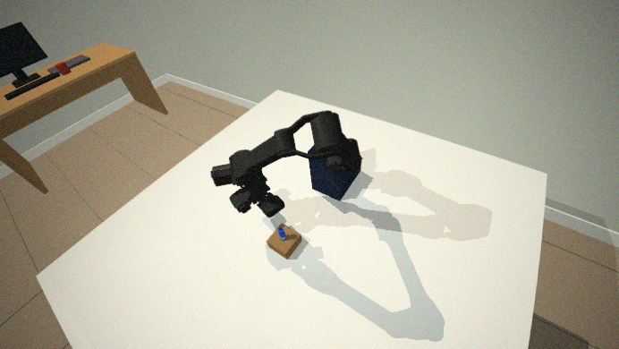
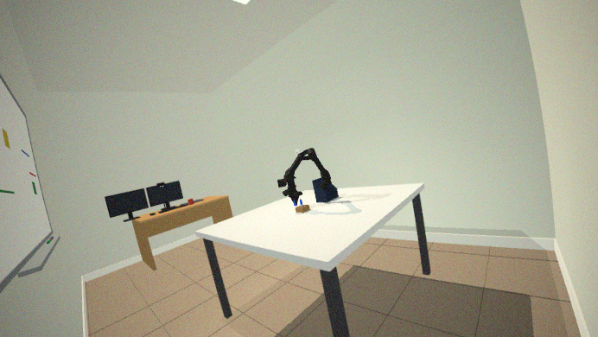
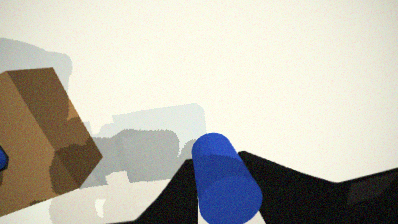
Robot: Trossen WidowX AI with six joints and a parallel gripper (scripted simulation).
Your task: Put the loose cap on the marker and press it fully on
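A blue marker [image 1: 282, 233] [image 2: 301, 201] [image 3: 2, 159] stands upright in the brown holder block [image 1: 279, 246] [image 2: 303, 209] [image 3: 25, 125]; only its edge shows at the left of the wrist view. My gripper [image 1: 258, 208] [image 2: 295, 200] [image 3: 215, 161] is shut on the blue cap [image 3: 225, 182] [image 2: 295, 203], with one black finger on each side of it. The cap is beside the block, apart from the marker. In the top view the fingers nearly hide it. Whether the cap touches the table is hard to tell.
The arm's dark blue base [image 1: 328, 179] [image 2: 324, 190] stands on the white table [image 1: 179, 268] [image 2: 276, 233] behind the block. Arm shadows fall around the block. A wooden desk [image 1: 103, 58] [image 2: 181, 216] with monitors stands away from the table.
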